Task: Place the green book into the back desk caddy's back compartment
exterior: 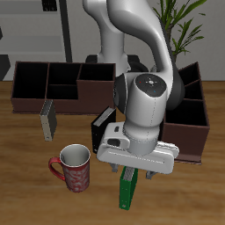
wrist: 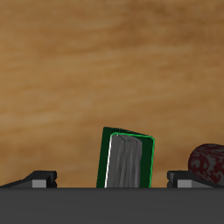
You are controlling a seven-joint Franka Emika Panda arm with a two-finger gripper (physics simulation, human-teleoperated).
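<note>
green book (exterior: 127, 191): top hidden behind the gripper (exterior: 138, 175)
fingers: tips seen, wide open on either side of the green book
mug (wrist: 210, 166): cut by frame edge

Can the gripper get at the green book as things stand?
Probably yes. The gripper hangs right above the upright green book, with nothing between them. The red mug and black book stand apart from it.

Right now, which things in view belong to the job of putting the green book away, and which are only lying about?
For the job:
- green book, standing under the gripper
- back desk caddy, the long box with its compartments

Only lying about:
- red patterned mug
- grey book
- black book
- second desk caddy, behind the arm
- potted plant
</note>
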